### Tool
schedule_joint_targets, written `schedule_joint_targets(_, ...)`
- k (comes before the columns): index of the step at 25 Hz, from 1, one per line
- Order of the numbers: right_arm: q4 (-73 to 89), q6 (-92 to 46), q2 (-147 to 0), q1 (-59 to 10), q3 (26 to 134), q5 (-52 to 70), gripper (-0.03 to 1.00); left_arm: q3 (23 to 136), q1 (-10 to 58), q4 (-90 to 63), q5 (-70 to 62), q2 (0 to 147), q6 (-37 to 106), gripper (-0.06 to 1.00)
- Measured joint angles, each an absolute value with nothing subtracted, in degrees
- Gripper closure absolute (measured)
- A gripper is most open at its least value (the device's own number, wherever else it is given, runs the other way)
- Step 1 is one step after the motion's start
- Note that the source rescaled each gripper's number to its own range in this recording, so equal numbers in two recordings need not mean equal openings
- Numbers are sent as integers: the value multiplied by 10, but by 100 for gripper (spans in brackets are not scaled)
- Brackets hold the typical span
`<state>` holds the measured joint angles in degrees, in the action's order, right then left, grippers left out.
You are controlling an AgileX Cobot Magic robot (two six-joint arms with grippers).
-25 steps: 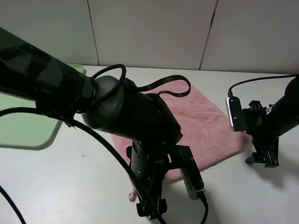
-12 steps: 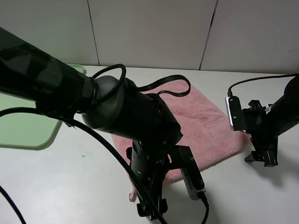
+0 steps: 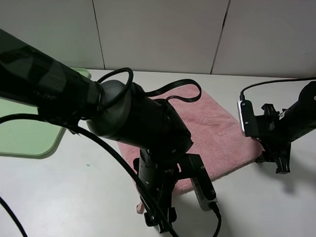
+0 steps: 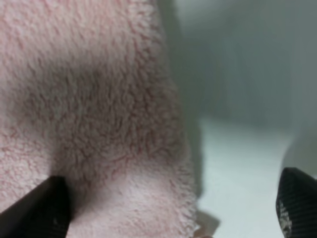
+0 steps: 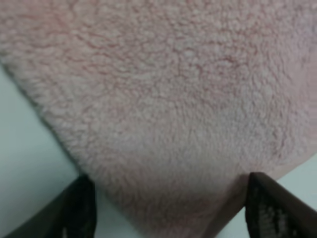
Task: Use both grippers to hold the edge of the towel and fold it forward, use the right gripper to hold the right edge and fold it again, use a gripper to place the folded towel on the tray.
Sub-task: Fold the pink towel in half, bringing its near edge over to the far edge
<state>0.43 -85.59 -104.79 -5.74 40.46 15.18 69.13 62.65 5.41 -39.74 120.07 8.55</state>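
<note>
The left pincer (image 4: 168, 210) stands apart, its black fingertips (image 4: 42, 210) set either side of the edge of the towel (image 4: 187, 163): one is over the pile, the other beyond the hem above the bare bench (image 3: 65, 198). It is clamped on nothing. The right pincer (image 5: 173, 210) is likewise apart, straddling a rounded corner of the cloth so that pink pile fills the gap between its jaws, and it too has no grip. Both seem posed this way so that each can close on the hem at its own end of the side nearest the bench's front edge. That side could then rise evenly and be carried toward the far edge, so I judge that the first fold has not begun. The towel (image 3: 220, 126) lies flat in a single layer around the middle of the bench, turned a little askew, one corner reaching toward the right edge. It is thick pink terry, a dense fuzzy nap with a soft, swollen border. Such cloth will likely sag between two holds, so each bite should take in the hem and not only the fluff. The bench is smooth, hard and white. The tray (image 3: 20, 139), pale green plastic with a rounded corner and a low rim, sits at the left edge, well apart from the towel and partly hidden behind the bulky black left arm (image 3: 121, 117).
</note>
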Motion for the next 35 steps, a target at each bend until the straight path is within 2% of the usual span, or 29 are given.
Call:
schedule_joint_targets(6, 29, -856, -1052, -57, 405, 141, 47, 691, 627, 54, -397, 1201, 81, 14)
schedule_joint_targets(11, 57, -856, -1055, -57, 405, 136, 56, 691, 627, 54, -397, 1201, 75, 15)
schedule_joint_targets(13, 61, -856, -1055, -57, 405, 137, 63, 691, 627, 54, -397, 1201, 74, 18)
schedule_joint_targets(17, 64, -856, -1057, -57, 405, 138, 80, 691, 627, 54, -397, 1201, 72, 37)
schedule_joint_targets(21, 64, -856, -1058, -57, 405, 136, 94, 691, 627, 54, -397, 1201, 70, 66)
schedule_joint_targets(24, 64, -856, -1058, -57, 405, 136, 97, 691, 627, 54, -397, 1201, 69, 86)
schedule_joint_targets(26, 64, -856, -1058, -57, 405, 135, 97, 691, 627, 54, -396, 1201, 69, 92)
schedule_joint_targets(35, 65, -841, -1058, -57, 405, 137, 97, 691, 627, 54, -394, 1201, 69, 94)
